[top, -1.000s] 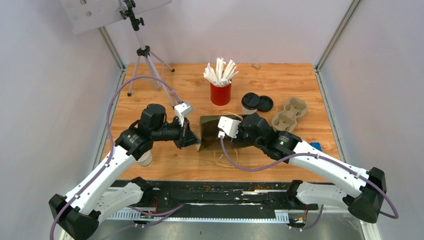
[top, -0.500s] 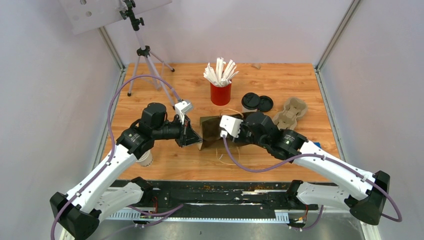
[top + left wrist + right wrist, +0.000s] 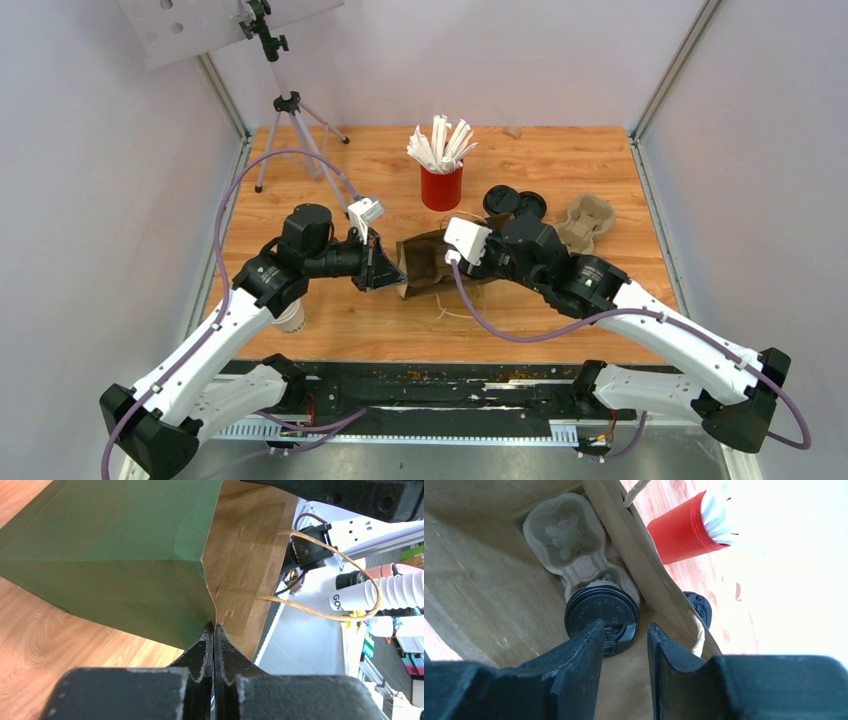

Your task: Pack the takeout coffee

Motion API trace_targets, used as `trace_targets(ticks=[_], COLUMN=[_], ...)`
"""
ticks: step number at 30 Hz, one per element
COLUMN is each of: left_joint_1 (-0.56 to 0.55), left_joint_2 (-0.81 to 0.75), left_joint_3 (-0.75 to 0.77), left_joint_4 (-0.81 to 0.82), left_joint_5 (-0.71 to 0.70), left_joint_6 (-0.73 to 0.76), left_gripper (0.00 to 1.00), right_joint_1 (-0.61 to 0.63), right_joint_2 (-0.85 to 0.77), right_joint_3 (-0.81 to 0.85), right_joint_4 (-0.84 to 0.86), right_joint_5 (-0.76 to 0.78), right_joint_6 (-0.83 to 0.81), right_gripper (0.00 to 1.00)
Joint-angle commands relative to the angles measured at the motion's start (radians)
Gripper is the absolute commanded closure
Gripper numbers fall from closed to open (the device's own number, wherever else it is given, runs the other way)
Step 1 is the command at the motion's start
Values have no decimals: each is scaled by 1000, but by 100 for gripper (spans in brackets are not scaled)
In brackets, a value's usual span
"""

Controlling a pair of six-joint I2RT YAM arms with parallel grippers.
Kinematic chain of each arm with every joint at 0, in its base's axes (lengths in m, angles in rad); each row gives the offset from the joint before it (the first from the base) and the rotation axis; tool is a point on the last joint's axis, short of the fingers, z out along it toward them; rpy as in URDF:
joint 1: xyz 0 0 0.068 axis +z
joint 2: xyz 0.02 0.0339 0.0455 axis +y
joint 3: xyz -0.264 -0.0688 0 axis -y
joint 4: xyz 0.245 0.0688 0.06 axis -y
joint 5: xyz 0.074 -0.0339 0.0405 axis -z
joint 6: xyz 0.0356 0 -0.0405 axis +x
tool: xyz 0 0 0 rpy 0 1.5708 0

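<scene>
Two grippers meet at one bag. The left gripper (image 3: pixel 214 626) is pressed fully shut on the mouth edge of the green paper bag (image 3: pixel 115 555). The right gripper (image 3: pixel 625 626) is inside the bag, fingers partly apart and holding nothing. The coffee cup (image 3: pixel 600 607) sits just beyond them, black lid towards the wrist camera, against a paper tray (image 3: pixel 561 535) deep in the bag.

Lab test cell: white panel walls (image 3: pixel 100 200), aluminium posts (image 3: pixel 672 70), tripod (image 3: pixel 287 110), wood tabletop (image 3: pixel 560 160).
</scene>
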Motion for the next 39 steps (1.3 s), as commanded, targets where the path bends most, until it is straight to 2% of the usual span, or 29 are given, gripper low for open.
trace_targets(ticks=[1,9,23,31,35,39], left_joint_1=[-2,-2,-2,1,0,1], left_joint_2=[-1,13,83,124,148,167], left_joint_3=[54,116,214,284,317,334], left_joint_4=[41,-54,-202,-278,-296,-315], left_joint_5=[10,-67,-201,-286,-310,-327], left_joint_6=[-47,-46,-52,-56,-51,-46], left_gripper=[99,97,97,94,94,93], right_joint_1=[-5,-5,-5,-5,-5,-5], right_joint_2=[-7,16,20,11,15,3], right_joint_3=[73,140,201,216,222,213], right_joint_4=[21,-3,-34,-30,-9,55], right_joint_5=[9,-27,-130,-202,-182,-90], right_joint_6=[25,44,82,114,143,182], right_gripper=[62,61,50,37,35,34])
